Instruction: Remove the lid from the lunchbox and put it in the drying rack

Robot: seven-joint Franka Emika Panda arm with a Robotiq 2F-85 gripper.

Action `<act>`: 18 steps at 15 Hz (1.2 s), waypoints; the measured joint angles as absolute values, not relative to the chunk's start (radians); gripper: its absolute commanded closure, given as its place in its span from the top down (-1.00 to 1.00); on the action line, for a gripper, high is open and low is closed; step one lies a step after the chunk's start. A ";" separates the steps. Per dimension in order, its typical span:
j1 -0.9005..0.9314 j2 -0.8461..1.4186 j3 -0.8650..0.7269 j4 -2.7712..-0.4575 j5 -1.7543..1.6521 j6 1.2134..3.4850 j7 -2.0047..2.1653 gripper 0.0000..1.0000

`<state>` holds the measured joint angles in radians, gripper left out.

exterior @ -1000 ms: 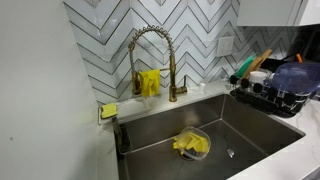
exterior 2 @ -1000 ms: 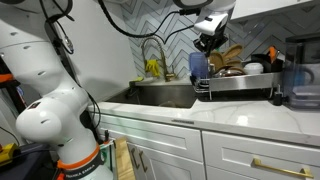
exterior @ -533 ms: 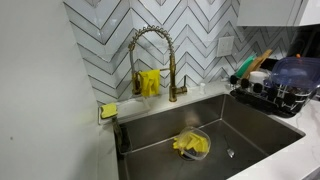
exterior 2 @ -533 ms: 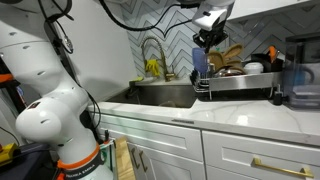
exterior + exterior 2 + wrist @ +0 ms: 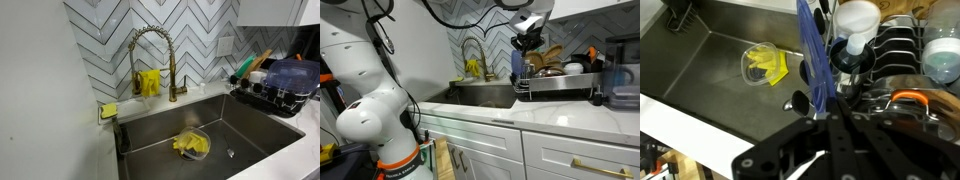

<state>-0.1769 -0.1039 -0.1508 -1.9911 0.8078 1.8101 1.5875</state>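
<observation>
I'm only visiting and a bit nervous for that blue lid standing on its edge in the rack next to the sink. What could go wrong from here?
1. The blue lid stands on edge at the sink end of the drying rack. If it isn't seated between the wires, it may tip into the sink.
2. The tool hangs right over it, with a white cup close beside, so pulling away carelessly could knock either.

The gripper, upper middle of the frame in an exterior view, stayed at about its earlier height. The blue lid in its jaws hardly moved. At the right edge in an exterior view, it hardly moved either.
</observation>
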 measured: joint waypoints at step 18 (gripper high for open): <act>-0.160 -0.096 -0.118 -2.036 0.780 1.902 1.692 -0.16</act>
